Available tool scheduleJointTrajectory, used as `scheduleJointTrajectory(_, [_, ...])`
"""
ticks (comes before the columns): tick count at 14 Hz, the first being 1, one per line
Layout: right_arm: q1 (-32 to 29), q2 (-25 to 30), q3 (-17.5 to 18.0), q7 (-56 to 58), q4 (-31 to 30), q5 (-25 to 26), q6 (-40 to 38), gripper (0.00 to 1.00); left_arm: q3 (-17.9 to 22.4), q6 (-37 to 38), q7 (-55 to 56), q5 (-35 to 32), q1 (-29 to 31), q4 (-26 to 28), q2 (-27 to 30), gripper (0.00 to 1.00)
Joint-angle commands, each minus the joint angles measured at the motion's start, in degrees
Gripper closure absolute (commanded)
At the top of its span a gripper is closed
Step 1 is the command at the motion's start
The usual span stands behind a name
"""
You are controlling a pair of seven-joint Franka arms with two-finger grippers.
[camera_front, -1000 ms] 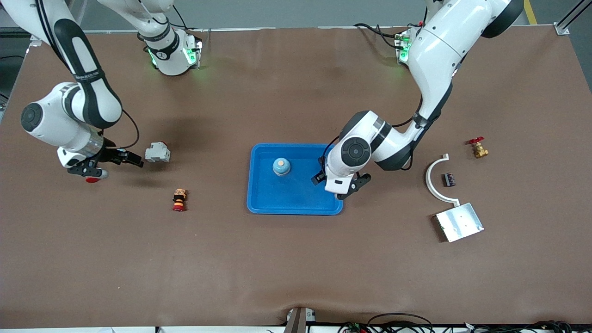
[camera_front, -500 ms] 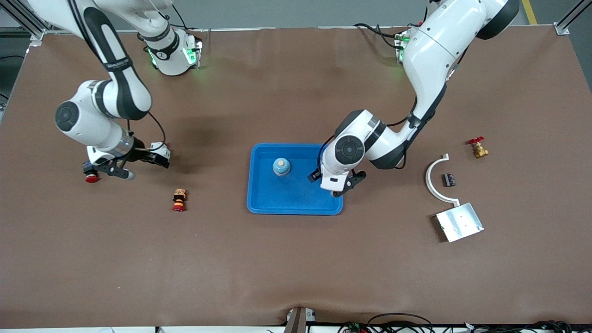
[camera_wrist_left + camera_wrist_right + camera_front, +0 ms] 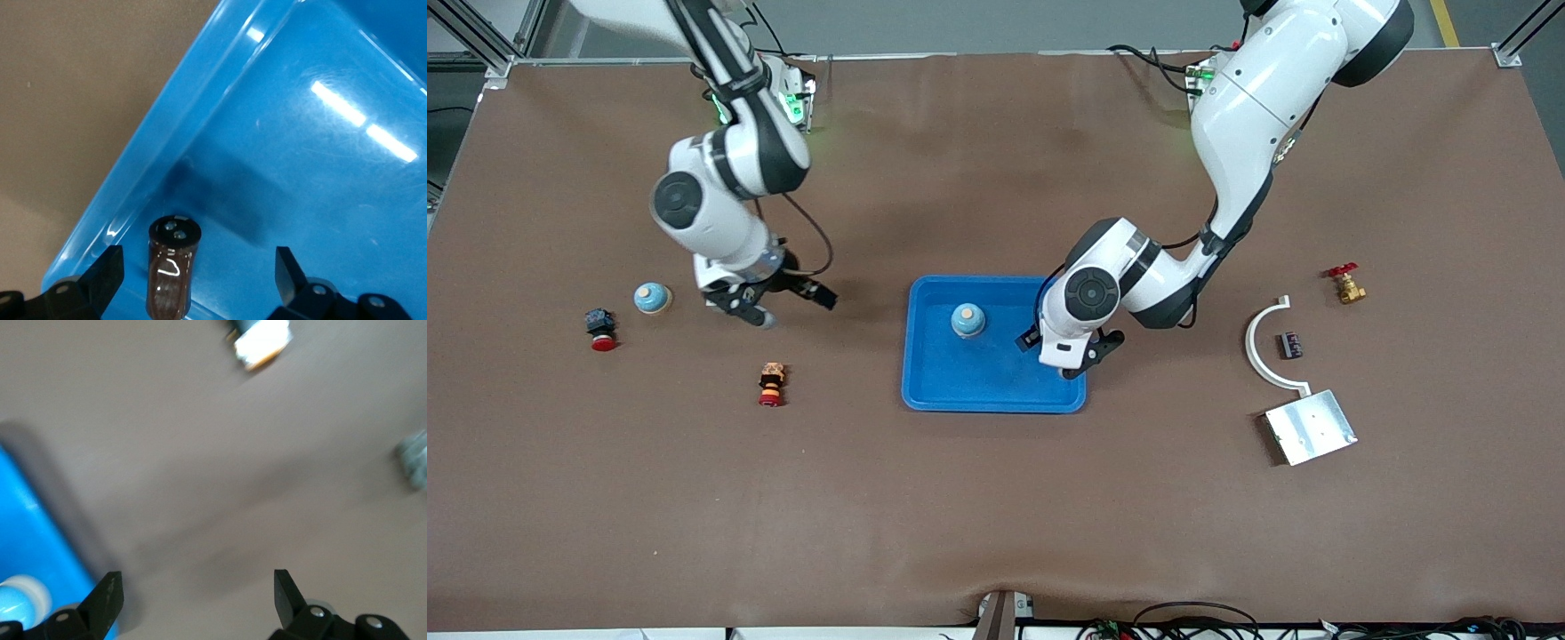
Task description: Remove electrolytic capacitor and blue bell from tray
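A dark brown capacitor (image 3: 173, 267) rests in the blue tray (image 3: 320, 167) between the wide-open fingers of my left gripper (image 3: 198, 260), touching neither. In the front view the left gripper (image 3: 1067, 351) is low over the tray (image 3: 996, 396) at the corner toward the left arm's end, and its hand hides the capacitor. A blue bell (image 3: 967, 320) stands in the tray. A second blue bell (image 3: 652, 298) stands on the table toward the right arm's end. My right gripper (image 3: 783, 293) is open and empty over bare table between that bell and the tray; its wrist view (image 3: 197, 579) shows the same.
A red push button (image 3: 600, 331) and a stacked red-and-orange part (image 3: 770, 384) lie toward the right arm's end. A white curved bracket (image 3: 1267, 342), a small dark part (image 3: 1289, 345), a brass valve (image 3: 1345, 284) and a metal plate (image 3: 1310, 427) lie toward the left arm's end.
My right arm has swung from its end of the table toward the tray, uncovering the second bell and covering a grey-white block. My left gripper shifted slightly over the tray.
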State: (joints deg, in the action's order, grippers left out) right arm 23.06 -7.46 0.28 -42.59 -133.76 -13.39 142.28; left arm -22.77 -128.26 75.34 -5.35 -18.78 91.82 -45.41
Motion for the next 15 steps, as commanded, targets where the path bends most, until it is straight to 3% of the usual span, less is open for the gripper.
scheduleJointTrajectory(1, [5.0, 0.4, -0.8, -8.7, 2.8, -0.4, -0.7, 0.00, 0.9, -0.2, 1.2, -1.1, -1.3, -1.2, -0.2, 0.00])
scheduleJointTrajectory(9, [13.2, -4.1, -0.9, -22.3, 9.9, -0.3, -1.0, 0.00, 1.0, -0.2, 1.2, -1.2, -2.1, -1.1, -0.6, 0.00])
scheduleJointTrajectory(14, [17.1, -12.6, -0.9, -34.7, 18.8, 6.6, -1.2, 0.00, 1.5, -0.2, 1.3, -0.8, -2.1, -1.1, -0.6, 0.00])
scheduleJointTrajectory(15, [17.2, -14.3, -0.9, -35.5, 20.5, 6.6, -1.2, 0.00, 1.5, -0.2, 1.7, -0.7, -2.1, -1.1, -0.6, 0.11])
